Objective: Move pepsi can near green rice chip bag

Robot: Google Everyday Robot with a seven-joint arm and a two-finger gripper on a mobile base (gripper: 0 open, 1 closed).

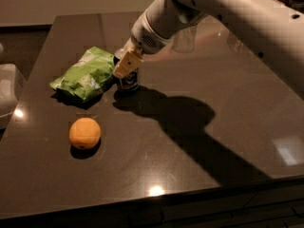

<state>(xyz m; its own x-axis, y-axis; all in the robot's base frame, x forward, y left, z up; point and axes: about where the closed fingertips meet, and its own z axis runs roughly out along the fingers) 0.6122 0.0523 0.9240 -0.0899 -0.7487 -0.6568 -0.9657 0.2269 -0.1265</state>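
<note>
The pepsi can (129,81) stands upright on the dark table, dark blue with its logo low on the front. It sits just right of the green rice chip bag (85,73), a crumpled light-green bag lying flat, almost touching it. My gripper (126,63) comes down from the upper right over the can's top, with its tan fingers (127,64) opening around the can. The can's upper part is hidden behind the fingers.
An orange fruit (85,133) lies in front of the bag. A clear glass tumbler (184,38) stands behind the arm. A white object (8,91) sits off the table's left edge. The table's front edge (152,203) is close.
</note>
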